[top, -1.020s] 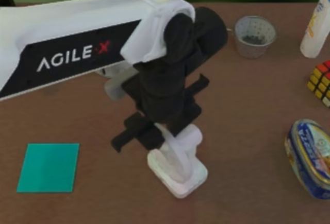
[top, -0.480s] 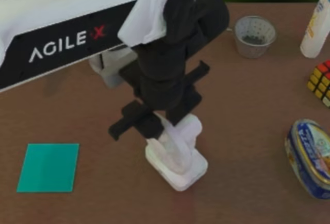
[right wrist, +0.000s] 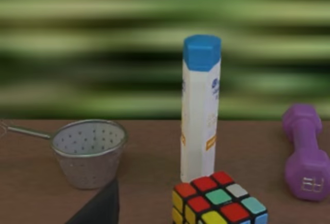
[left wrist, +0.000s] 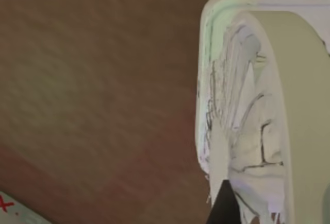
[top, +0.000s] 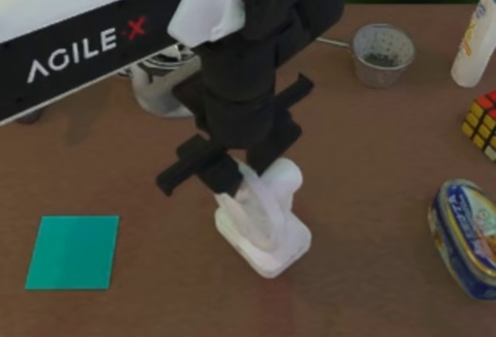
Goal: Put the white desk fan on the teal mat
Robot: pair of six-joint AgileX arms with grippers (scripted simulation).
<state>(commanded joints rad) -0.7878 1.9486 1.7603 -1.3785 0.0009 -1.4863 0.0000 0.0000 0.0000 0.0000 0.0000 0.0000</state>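
Note:
The white desk fan [top: 263, 225] is at the table's middle, held upright by its cage ring in my left gripper [top: 249, 191], which is shut on it from above. Its rounded square base [top: 267, 250] looks slightly clear of the brown table. In the left wrist view the fan's ring and base [left wrist: 258, 105] fill the right part of the frame close up. The teal mat [top: 72, 252] lies flat and bare near the front left, well to the left of the fan. My right arm is out of the top view, parked at the right side.
A white-and-black kettle [top: 159, 89] stands behind the left arm. At the right are a metal strainer [top: 383, 54], a white bottle with a blue cap [top: 474, 39], a Rubik's cube [top: 483, 124], a blue tin [top: 467, 236] and a purple dumbbell [right wrist: 307, 157].
My left arm has risen and drifted left with the fan in its grip. The fan's base has shifted slightly left and back, and the kettle now shows behind the arm.

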